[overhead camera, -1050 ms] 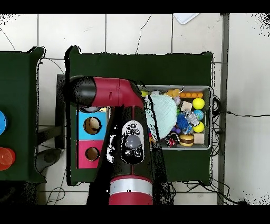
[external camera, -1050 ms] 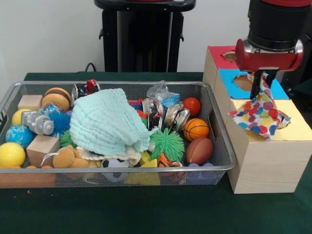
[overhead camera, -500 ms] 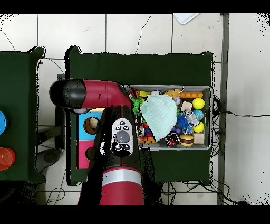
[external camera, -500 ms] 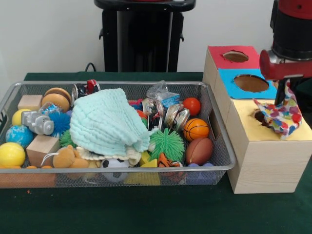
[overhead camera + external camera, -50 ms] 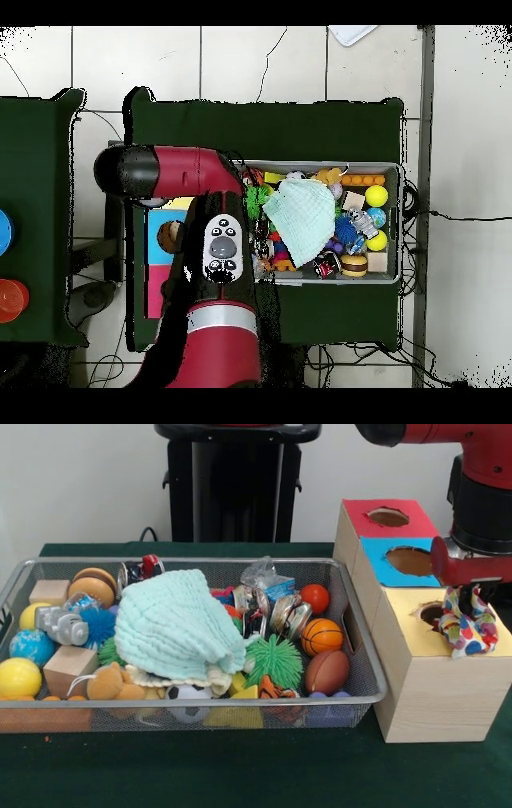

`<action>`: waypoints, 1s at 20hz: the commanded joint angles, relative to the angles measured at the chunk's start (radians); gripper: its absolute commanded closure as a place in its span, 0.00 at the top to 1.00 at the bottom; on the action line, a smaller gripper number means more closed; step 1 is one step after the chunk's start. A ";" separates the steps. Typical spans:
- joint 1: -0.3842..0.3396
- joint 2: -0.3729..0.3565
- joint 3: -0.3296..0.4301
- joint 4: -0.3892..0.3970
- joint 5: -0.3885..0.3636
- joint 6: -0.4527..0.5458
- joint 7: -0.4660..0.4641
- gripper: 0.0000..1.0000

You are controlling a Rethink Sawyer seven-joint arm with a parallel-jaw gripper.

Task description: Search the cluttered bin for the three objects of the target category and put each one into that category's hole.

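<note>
hand [image 5: 466, 594] clamped on spotted cloth [image 5: 468, 628]

Your tool [image 5: 468, 594] hangs over the yellow panel [image 5: 416, 640] of the wooden box [image 5: 432, 688], spotted cloth [image 5: 468, 630] bunched beneath it beside the hole [image 5: 432, 614]. Wire bin [image 5: 364, 672] left, mint cloth [image 5: 176, 624] atop toys.

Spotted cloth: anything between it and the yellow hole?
Nothing visible. The spotted cloth hangs from the claw beside the yellow hole, draping onto the box top; the hole mouth looks open.
</note>
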 commanded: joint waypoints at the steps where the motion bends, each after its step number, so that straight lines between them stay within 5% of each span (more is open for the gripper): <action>1: 0.003 0.237 -0.020 -0.007 -0.108 -0.122 0.137 0.00; 5: 0.003 0.235 -0.050 -0.008 -0.123 -0.143 0.127 0.00; 10: -0.013 0.128 -0.084 0.059 -0.153 0.030 0.030 0.00; 20: -0.061 0.051 -0.024 0.162 -0.158 0.087 -0.011 0.00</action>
